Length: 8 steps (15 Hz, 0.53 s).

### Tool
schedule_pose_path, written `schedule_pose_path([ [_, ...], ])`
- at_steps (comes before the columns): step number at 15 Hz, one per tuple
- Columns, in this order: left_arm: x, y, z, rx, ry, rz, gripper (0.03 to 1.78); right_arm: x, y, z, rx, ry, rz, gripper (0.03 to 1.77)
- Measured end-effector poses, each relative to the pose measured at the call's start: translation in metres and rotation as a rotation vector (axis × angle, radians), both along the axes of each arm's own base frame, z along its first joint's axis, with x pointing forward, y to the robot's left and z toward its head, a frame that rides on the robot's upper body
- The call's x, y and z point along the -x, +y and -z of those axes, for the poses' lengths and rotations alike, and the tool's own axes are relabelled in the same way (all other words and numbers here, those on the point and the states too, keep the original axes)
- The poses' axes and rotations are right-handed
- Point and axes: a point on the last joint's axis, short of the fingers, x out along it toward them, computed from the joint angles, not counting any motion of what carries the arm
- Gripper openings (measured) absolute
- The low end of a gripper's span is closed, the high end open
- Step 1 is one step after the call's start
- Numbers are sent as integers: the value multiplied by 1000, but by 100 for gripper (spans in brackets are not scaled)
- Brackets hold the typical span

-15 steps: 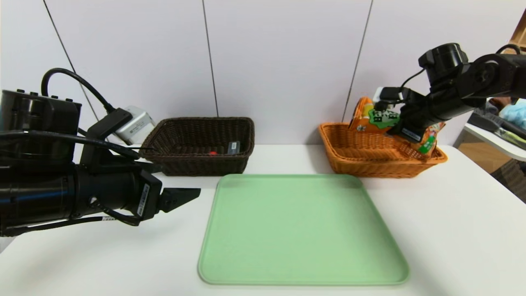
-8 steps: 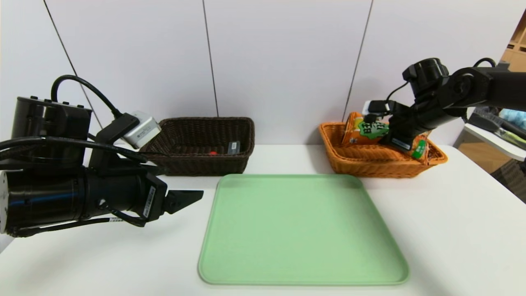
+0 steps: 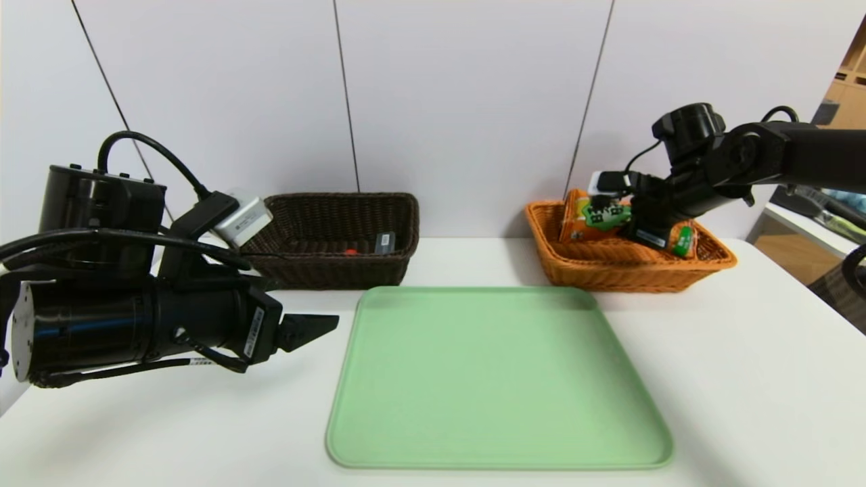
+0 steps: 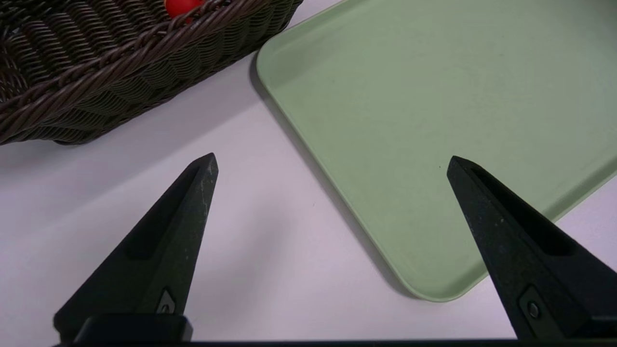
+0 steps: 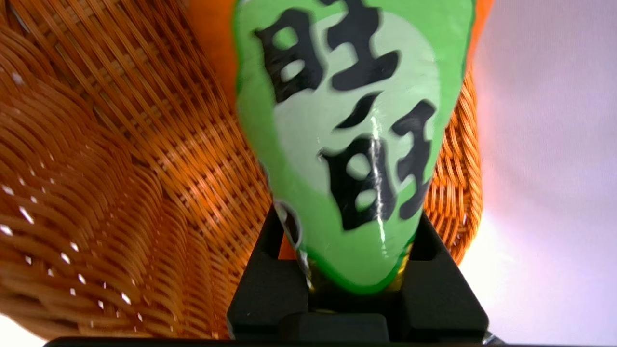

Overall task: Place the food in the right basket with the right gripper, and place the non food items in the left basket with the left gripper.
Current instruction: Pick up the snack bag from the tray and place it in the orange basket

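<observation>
Lowering: right gripper (image 3: 632, 226) clamps a snack bag (image 3: 595, 216) and holds it inside the orange basket (image 3: 629, 270), not yet let go.
Bag: orange with a green label, tilted; whether it touches the wicker floor cannot be told.
Left gripper (image 4: 332, 164): jaws spread wide, nothing between them, hovering over the table (image 3: 744, 379) just beside the tray (image 3: 494, 379), near the dark basket (image 3: 338, 270).
Dark basket: already holds small items, one red, one grey; what they are cannot be told.
Tray: bare, nothing waiting on it.
Done: sorting looks nearly complete.
Left: release the bag, then pull the right arm clear.
</observation>
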Motion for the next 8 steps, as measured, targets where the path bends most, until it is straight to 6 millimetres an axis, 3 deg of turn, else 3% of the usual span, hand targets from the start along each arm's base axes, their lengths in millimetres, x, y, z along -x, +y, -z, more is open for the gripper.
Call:
schedule_pose_path([
  [8,-4,-1,1,3,-3,-1,169,1,5,-2,-1,-5,-13,39],
])
